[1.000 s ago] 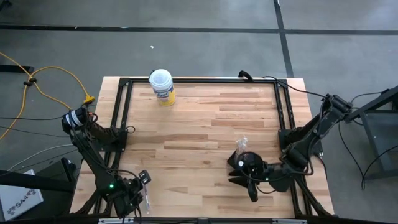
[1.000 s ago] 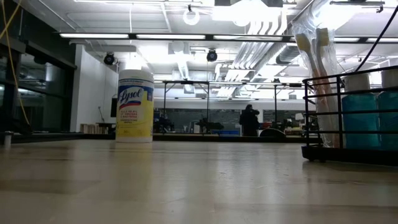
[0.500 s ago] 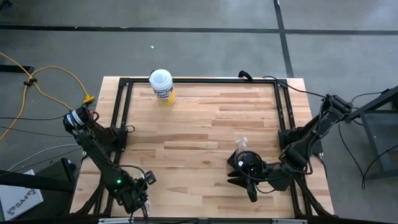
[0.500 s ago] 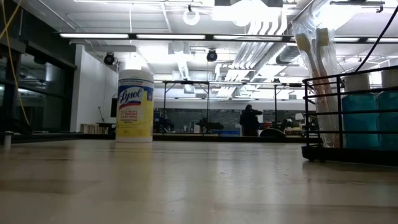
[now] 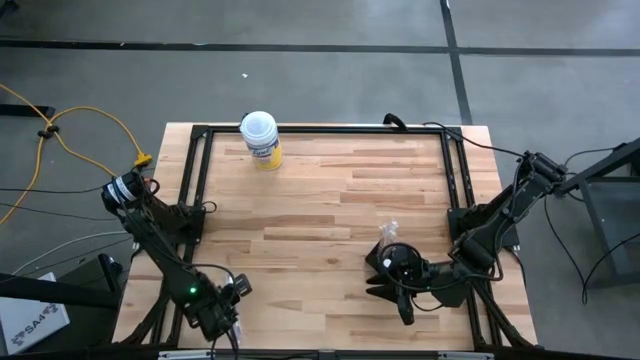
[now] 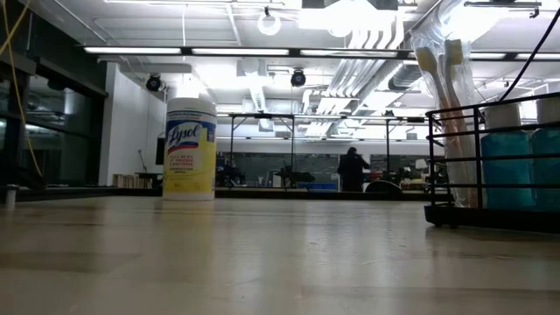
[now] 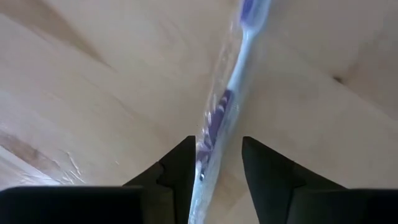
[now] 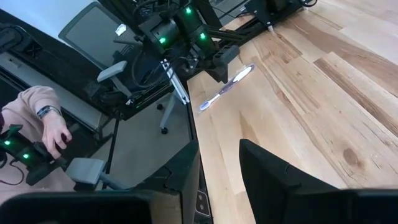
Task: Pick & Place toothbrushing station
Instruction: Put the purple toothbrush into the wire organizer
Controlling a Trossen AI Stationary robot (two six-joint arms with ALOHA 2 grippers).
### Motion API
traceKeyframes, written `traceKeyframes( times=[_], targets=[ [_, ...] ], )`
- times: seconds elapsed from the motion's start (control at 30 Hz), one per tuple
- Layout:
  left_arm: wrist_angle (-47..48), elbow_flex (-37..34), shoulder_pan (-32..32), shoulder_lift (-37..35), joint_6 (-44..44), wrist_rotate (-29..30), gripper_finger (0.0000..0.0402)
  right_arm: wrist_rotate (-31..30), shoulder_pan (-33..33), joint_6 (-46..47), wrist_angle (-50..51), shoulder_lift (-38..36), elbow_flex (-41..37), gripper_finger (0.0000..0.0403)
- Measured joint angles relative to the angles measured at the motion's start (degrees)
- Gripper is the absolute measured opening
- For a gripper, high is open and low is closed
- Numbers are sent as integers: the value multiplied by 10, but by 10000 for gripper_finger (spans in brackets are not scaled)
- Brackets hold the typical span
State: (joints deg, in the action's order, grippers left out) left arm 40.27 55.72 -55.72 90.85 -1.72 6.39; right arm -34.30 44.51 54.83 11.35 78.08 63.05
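Note:
The toothbrushing station (image 6: 490, 166) is a black wire rack holding wrapped toothbrushes and blue bottles; it stands on the table at the near right. From above only its clear wrapping (image 5: 388, 233) shows beside my right arm. My right gripper (image 5: 378, 278) is open and empty next to it, pointing toward the table's left (image 8: 219, 155). My left gripper (image 5: 228, 322) is open at the near left corner, pointing down. Its fingers (image 7: 216, 162) stand on either side of a wrapped purple-and-white toothbrush (image 7: 225, 102) lying flat on the table, which also shows in the right wrist view (image 8: 227, 87). My left gripper comes from above with one finger (image 7: 181, 163) on each side of the toothbrush's wrapped handle (image 7: 211, 134), across it. I cannot tell whether a finger touches the wrap. The toothbrush lies flat on the table.
A white-lidded, yellow-labelled canister (image 5: 261, 138) stands upright at the far left (image 6: 190, 149). A black frame (image 5: 200, 180) runs along the table's edges. A person's hand and pink sleeve (image 8: 43, 118) show beyond the near left corner.
My left gripper has opened a little wider over the toothbrush and hardly moved. The toothbrush has stayed where it was.

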Motion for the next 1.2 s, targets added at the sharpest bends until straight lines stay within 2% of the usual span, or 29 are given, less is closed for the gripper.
traceKeyframes(
  times=[0.7,0.93,1.13,1.2],
  targets=[
    [-91,-80,21,-2,-6,-6,124,0,0,9,0,0,0,107],
    [-91,-80,21,-1,-15,-18,82,0,0,9,0,0,0,107],
    [-91,-81,21,-1,-15,-23,18,0,0,9,0,0,0,107],
    [-91,-81,21,-1,-15,-22,11,0,0,9,0,0,0,107]
  ],
)
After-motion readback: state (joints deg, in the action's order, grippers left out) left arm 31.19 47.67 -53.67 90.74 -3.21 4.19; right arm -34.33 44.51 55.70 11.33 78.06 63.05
